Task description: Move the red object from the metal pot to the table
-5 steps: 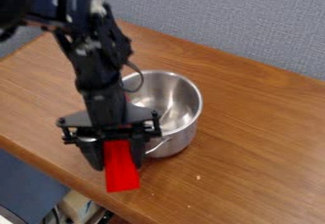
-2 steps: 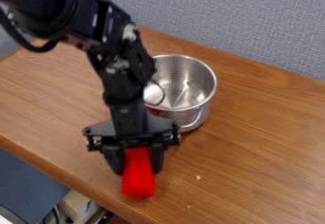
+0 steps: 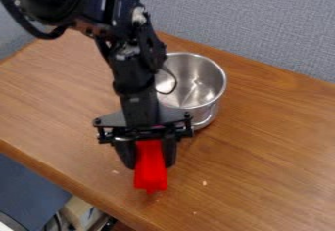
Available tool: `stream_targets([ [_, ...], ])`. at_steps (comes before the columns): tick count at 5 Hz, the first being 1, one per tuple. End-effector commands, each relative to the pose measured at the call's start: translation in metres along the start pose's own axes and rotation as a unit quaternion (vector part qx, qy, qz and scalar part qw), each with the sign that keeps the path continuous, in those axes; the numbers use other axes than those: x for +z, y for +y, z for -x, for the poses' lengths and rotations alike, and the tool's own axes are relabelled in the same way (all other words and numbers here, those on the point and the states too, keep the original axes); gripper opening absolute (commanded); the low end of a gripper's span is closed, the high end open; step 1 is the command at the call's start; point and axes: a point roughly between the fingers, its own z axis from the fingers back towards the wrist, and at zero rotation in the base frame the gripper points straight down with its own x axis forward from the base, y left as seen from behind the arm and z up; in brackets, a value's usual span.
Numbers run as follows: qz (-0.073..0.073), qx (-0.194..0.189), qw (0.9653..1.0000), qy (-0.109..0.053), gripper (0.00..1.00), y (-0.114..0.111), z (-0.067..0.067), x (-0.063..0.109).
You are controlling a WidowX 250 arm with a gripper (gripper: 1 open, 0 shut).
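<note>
The red object (image 3: 151, 168), a bright red block, hangs lengthwise from my gripper (image 3: 148, 149), which is shut on its upper end. It is outside the metal pot (image 3: 194, 87), in front of it and low over the table (image 3: 53, 93) near the front edge. Whether its lower end touches the wood I cannot tell. The shiny round pot stands behind the gripper with nothing visible inside it. My black arm (image 3: 124, 49) comes down from the upper left and hides part of the pot's left rim.
The table's front edge (image 3: 78, 186) runs close below the block, with a drop past it. A grey wall (image 3: 262, 20) stands behind the table. Bare wood lies to the right of the pot and on the left.
The gripper has carried the red block rightward along the table's front, and the pot has shifted up and to the right in the picture. The jaws stay shut on the block.
</note>
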Motion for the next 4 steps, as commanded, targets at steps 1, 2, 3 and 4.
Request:
stream_targets([
  [1, 0.019, -0.003, 0.9995, -0.024, 1.0, -0.0067, -0.0073, 0.0122],
  [2, 0.019, -0.006, 0.9995, -0.026, 1.0, -0.0101, -0.006, 0.0134],
  [3, 0.02, -0.009, 0.9994, -0.026, 1.0, -0.0128, -0.0035, 0.0135],
  [4, 0.019, -0.011, 0.9994, -0.026, 1.0, -0.0149, -0.0016, 0.0134],
])
